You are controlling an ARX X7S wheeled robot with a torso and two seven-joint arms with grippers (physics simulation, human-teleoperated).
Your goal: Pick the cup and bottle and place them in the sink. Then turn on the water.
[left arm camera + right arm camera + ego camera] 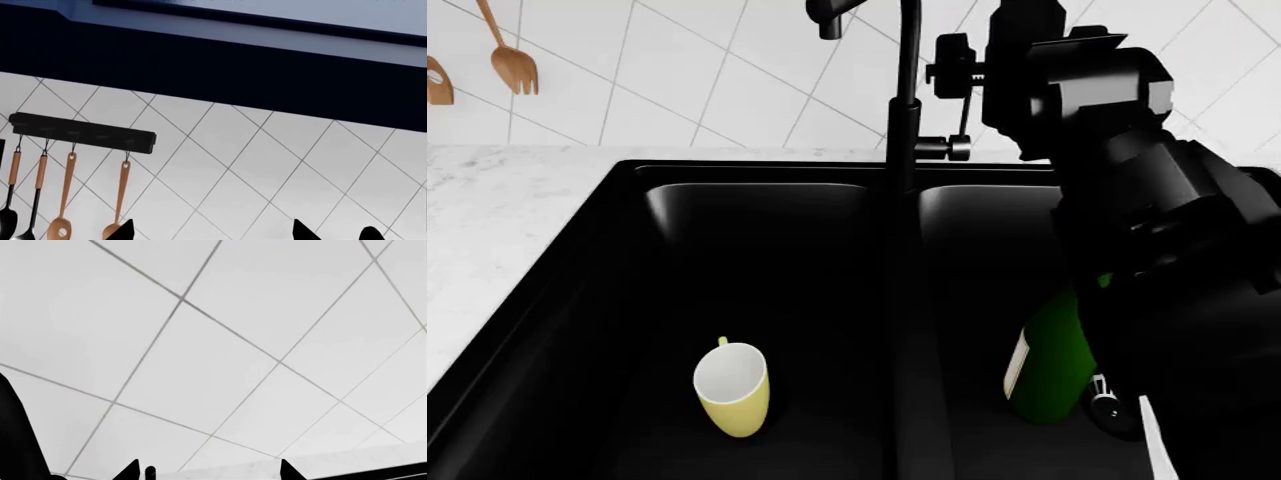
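Observation:
The pale yellow cup [734, 388] stands upright in the left basin of the black sink [761, 168]. The dark green bottle [1049, 358] rests in the right basin, partly hidden by my right arm [1134, 200]. That arm reaches up beside the black faucet [901, 90] and its side knob [952, 52]. In the right wrist view my right gripper [208, 471] is open, facing the tiled wall, with a small dark rod tip [150, 472] just inside one fingertip. My left gripper [212, 231] is open and empty, facing the wall.
A black rack [80, 131] of hanging wooden and black utensils is on the tiled wall under a dark cabinet [200, 65]. Wooden utensils [514, 60] hang at the far left. White marble counter [494, 220] borders the sink on the left.

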